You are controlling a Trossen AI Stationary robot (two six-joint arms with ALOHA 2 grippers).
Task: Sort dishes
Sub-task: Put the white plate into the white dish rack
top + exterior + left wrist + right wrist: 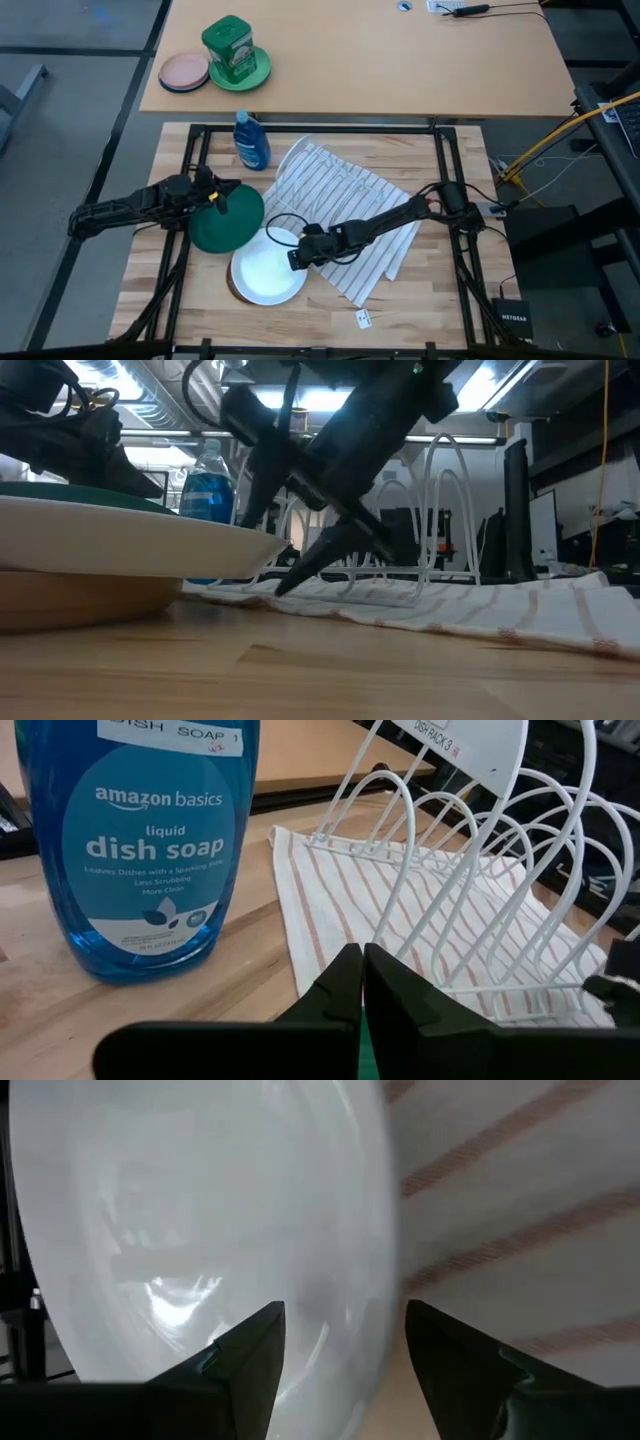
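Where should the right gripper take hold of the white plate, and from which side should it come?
Probably at the rim next to the striped towel. The white plate lies flat on a brown plate, and the green plate overlaps its far-left edge, so the towel side is free. The right gripper is already there, jaws open astride that thin, raised rim.

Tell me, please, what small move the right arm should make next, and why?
Probably ease the right pincer forward and close it on the white plate. Its fingers stand open at that plate's rim, beside the striped towel, gripping nothing yet. The left pincer is shut on the dark green plate.
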